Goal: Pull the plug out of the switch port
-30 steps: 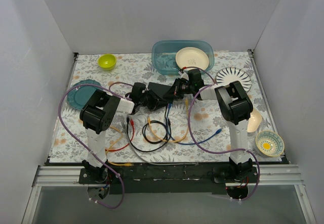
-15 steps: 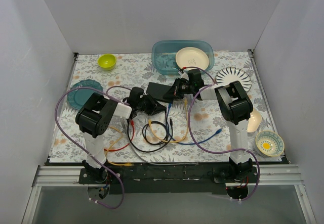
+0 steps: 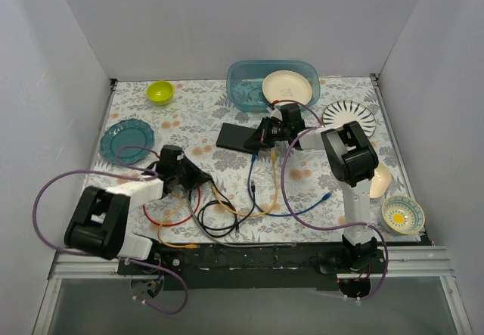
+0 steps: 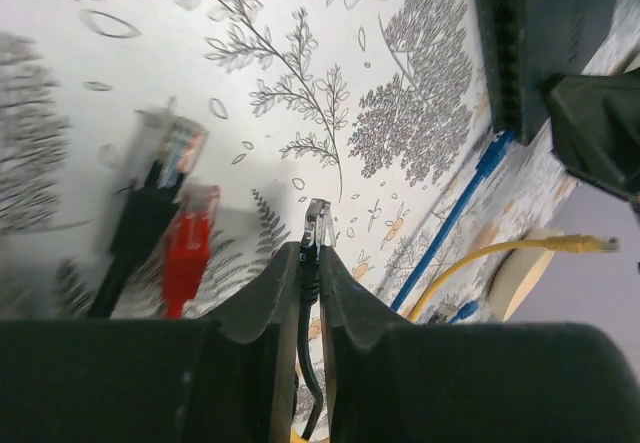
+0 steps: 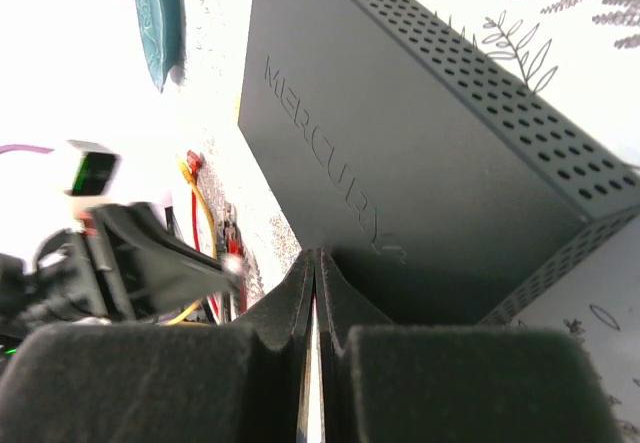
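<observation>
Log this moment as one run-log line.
left jaws: shut on plug | right jaws: shut, by switch | plug: free of switch, apart from it

The floral table (image 3: 318,191) bears the switch (image 3: 238,136), loose cables (image 3: 249,212), teal plate (image 3: 126,138) and tub (image 3: 243,90).

- Switch (image 5: 400,143): matt black casing, smooth, with tone-on-tone lettering and rows of small punched holes.
- Plug (image 4: 318,225): clear, glossy plastic on a smooth black cable jacket.
- Red plug (image 4: 188,248): translucent red plastic, shiny; blurred.
- Blue cable (image 4: 455,213) and yellow cable (image 4: 575,243): smooth plastic jackets with a slight sheen.
- Left gripper (image 4: 314,251): matt black plastic, finely grained.
- Table cover (image 3: 189,108): smooth printed sheet, low sheen.
- Tub (image 3: 246,78): translucent blue plastic.
- Plate (image 3: 287,87): cream, glossy glazed look.
</observation>
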`<state>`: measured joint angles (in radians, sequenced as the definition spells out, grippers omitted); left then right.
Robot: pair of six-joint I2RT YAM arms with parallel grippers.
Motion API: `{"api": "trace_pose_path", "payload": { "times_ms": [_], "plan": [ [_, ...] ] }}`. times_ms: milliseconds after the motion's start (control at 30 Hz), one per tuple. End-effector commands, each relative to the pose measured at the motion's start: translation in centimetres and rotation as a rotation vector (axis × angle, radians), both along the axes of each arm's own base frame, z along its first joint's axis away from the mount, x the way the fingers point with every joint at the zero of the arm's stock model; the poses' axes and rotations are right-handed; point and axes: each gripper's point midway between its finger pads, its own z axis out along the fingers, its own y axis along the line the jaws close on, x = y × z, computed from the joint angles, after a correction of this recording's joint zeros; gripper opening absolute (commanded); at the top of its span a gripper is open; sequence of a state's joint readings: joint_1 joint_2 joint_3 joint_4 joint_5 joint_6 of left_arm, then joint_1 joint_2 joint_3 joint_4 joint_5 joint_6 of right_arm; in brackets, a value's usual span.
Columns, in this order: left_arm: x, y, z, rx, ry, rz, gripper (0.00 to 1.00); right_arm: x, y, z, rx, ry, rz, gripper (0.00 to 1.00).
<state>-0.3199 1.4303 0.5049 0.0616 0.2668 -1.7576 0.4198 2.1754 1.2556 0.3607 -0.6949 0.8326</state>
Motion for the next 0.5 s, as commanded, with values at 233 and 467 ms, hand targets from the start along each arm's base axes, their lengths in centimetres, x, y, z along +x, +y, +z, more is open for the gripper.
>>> {"api": "trace_pose_path", "payload": {
  "times_ms": [233,467],
  "plan": [
    [3.7,1.9,10.7,-0.001,-0.321,0.043,0.59,-2.3,-2.7,-5.7,-0.185,0.120,-0.034,0.06],
    [7.3,-6.7,9.7,-0.074,-0.293,-0.229,0.52,-2.7,-3.0,-6.0,-0.190,0.128,-0.038,0.06]
  ]
}}
